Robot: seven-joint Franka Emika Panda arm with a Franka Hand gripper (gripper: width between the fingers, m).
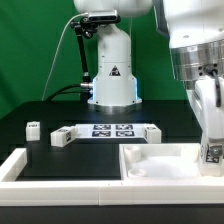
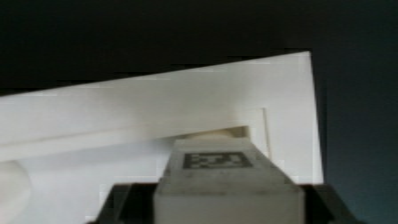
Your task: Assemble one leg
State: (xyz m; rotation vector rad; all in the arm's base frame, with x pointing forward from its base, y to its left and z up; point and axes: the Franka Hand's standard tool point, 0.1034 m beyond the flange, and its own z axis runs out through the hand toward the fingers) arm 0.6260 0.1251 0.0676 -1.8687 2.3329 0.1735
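Exterior view, lower right: the hand [image 1: 211,150] grips the small white plastic tagged leg [image 1: 212,153]; keep it upright over the white walled tray [image 1: 150,160].

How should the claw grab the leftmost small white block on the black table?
From straight above, pinching the small block across its two flat sides: it sits low, squarish and alone, with open space around it for the claw's fingers.

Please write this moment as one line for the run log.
gripper: shut on the leg | leg: upright, over tray-like piece, contact unclear | marker board: flat on table
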